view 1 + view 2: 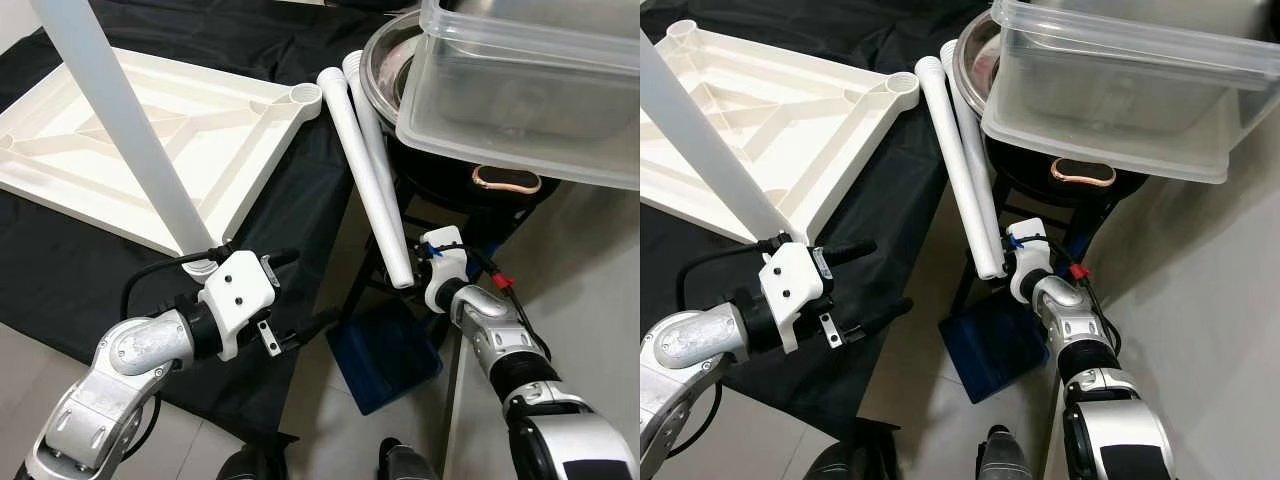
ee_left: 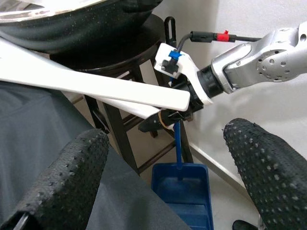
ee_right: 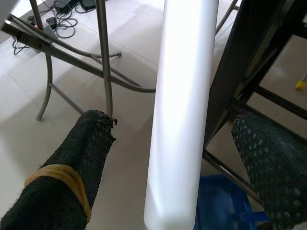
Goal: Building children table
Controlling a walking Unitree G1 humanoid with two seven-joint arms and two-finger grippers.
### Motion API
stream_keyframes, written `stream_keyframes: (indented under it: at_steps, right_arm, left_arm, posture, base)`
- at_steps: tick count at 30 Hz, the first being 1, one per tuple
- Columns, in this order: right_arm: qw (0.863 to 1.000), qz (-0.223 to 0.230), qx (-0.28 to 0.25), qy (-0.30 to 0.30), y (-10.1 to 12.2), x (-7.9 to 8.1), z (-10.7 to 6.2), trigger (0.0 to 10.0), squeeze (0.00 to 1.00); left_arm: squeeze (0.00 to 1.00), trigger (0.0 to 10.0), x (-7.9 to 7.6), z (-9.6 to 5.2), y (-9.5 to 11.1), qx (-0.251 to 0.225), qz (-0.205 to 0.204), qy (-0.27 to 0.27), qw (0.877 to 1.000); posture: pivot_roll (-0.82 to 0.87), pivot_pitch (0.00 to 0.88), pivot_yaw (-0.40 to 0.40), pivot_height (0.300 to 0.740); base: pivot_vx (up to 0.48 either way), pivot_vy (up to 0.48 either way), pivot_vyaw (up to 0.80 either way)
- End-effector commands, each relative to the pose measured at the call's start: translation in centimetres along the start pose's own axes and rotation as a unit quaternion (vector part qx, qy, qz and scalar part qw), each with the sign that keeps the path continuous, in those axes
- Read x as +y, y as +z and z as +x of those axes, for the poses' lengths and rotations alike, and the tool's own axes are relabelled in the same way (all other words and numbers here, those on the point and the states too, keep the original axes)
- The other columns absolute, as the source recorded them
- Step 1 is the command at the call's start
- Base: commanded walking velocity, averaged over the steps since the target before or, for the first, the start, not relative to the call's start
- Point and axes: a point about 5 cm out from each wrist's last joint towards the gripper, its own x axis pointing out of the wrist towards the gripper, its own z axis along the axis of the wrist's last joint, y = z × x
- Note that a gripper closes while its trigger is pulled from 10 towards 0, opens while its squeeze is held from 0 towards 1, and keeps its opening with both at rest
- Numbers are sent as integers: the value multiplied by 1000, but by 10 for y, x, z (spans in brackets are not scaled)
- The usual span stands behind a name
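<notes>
Right gripper (image 3: 175, 167) reaches under the white table leg's (image 1: 375, 180) low end — fingers wide apart; left gripper (image 1: 300, 295) spread too, near the tabletop (image 1: 150, 130).

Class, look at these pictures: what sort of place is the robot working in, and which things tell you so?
Probably a room in a home, used as a makeshift assembly spot. A tiled floor, a dark stool carrying a pan and a clear plastic tub, and a white child's tabletop upside down on black cloth all suggest it.
</notes>
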Motion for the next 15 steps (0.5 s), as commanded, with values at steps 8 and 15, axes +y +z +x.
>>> stream_keyframes:
  at_steps: [8, 15]
  right_arm:
    - [1000, 1, 8, -4, -7, 1, 0, 2549, 0]
    - [1000, 4, 6, -2, -6, 2, 1, 0, 0]
  left_arm:
    - [0, 10000, -3, -6, -1, 10, -6, 0, 1000]
    - [0, 10000, -4, -8, 1, 12, -7, 2, 1000]
  posture:
    - [34, 314, 0, 740]
    - [42, 328, -1, 740]
  base:
    - [0, 0, 0]
    - [0, 0, 0]
